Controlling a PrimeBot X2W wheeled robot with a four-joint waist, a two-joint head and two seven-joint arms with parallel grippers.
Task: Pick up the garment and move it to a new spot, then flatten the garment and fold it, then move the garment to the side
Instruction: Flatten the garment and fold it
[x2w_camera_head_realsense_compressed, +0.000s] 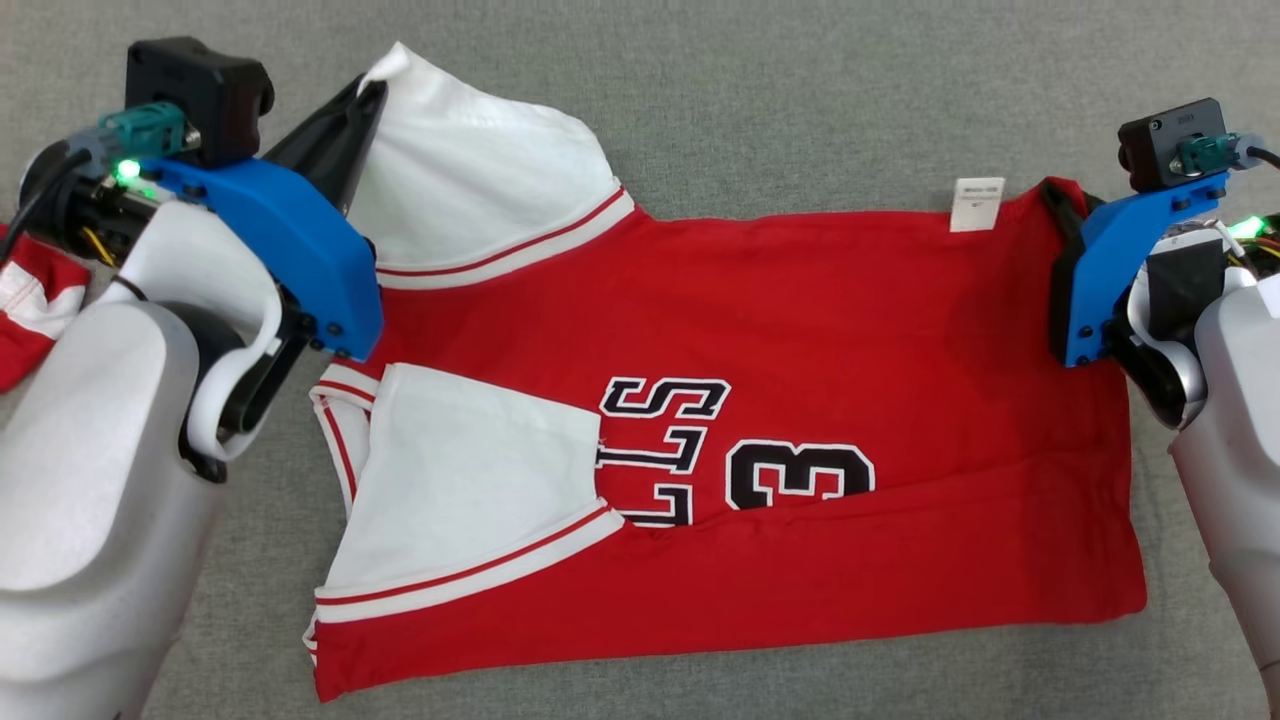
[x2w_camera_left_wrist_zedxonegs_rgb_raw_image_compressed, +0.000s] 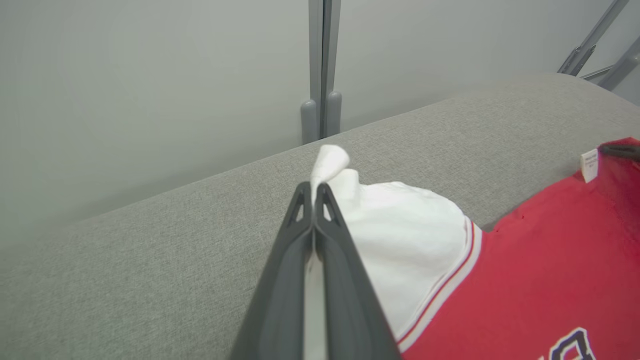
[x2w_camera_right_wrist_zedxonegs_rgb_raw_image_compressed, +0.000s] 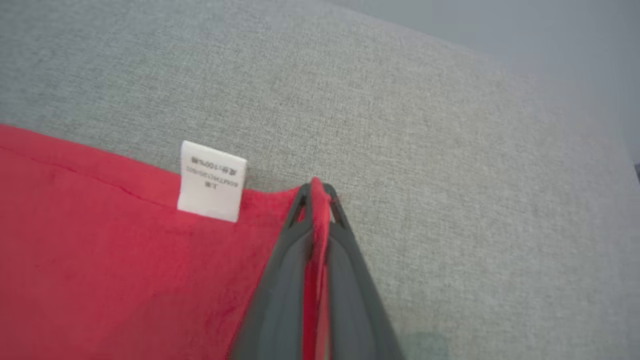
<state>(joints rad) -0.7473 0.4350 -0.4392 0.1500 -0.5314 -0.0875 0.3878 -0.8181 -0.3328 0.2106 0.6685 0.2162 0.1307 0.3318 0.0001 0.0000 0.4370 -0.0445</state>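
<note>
Red jersey (x2w_camera_head_realsense_compressed: 800, 300) lies on grey cloth (x2w_camera_head_realsense_compressed: 800, 90), near edge folded over. Left gripper (x2w_camera_left_wrist_zedxonegs_rgb_raw_image_compressed: 313, 192) clamps white sleeve (x2w_camera_left_wrist_zedxonegs_rgb_raw_image_compressed: 400, 235) tip; right gripper (x2w_camera_right_wrist_zedxonegs_rgb_raw_image_compressed: 316, 189) pinches far hem corner beside label (x2w_camera_right_wrist_zedxonegs_rgb_raw_image_compressed: 211, 181). Fold step: next needs an even two-arm lift toward the near edge. Print: "LS", "3"; label text unreadable.

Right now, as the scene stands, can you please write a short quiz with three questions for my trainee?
1. True or false: the left claw is shut on a white sleeve of the shirt.
2. What does the right claw pinch? A: a white sleeve. B: a red corner of the shirt. C: nothing.
3. Which digit is printed on the shirt, beside the letters?

Key: 1 true; 2 B; 3 the digit is 3.
</note>
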